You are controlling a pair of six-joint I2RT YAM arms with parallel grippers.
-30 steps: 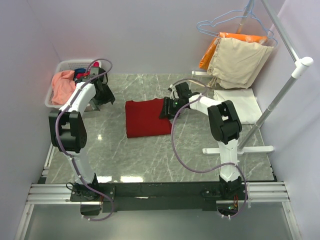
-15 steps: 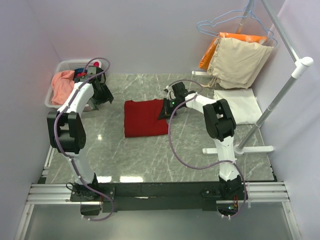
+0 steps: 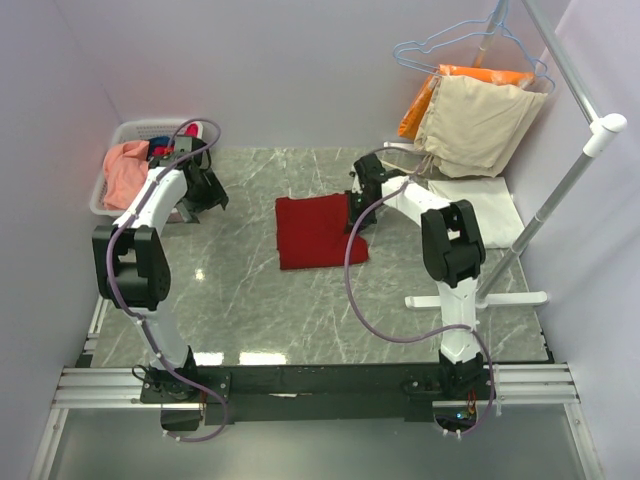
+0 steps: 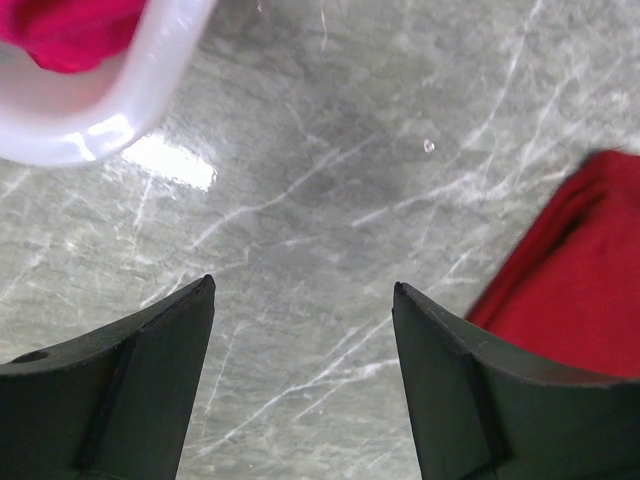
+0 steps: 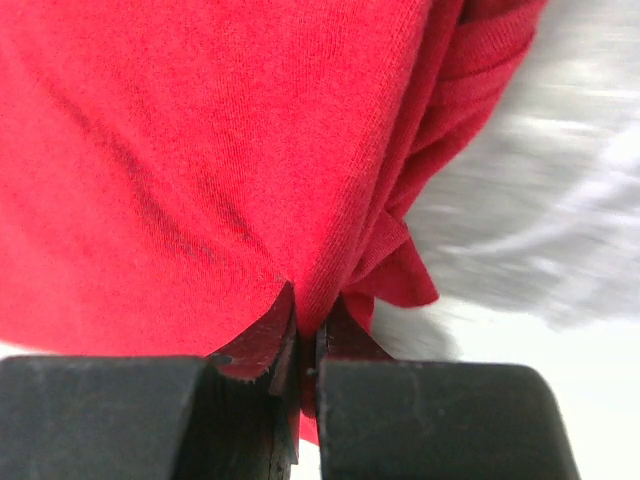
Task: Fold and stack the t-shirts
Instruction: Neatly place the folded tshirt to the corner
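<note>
The folded dark red t-shirt (image 3: 318,230) lies on the marble table, a little right of centre. My right gripper (image 3: 357,205) is shut on its right edge; in the right wrist view the red cloth (image 5: 220,150) is pinched between the two fingertips of that gripper (image 5: 308,325). A folded cream-white t-shirt (image 3: 480,208) lies at the far right. My left gripper (image 3: 203,190) hovers open near the basket, with bare marble between its fingers (image 4: 470,390) and the red shirt's corner (image 4: 575,280) to its right. Salmon-pink (image 3: 124,168), magenta and blue shirts sit in the basket.
A white laundry basket (image 3: 110,195) stands at the far left; its rim (image 4: 150,90) shows in the left wrist view. Beige (image 3: 478,125) and orange garments hang on wire hangers at the back right. A white rack pole (image 3: 560,195) and its foot (image 3: 470,298) stand on the right.
My right gripper has shut on the red shirt's right edge and dragged the shirt to the right, toward the cream-white one. The left arm has barely moved.
</note>
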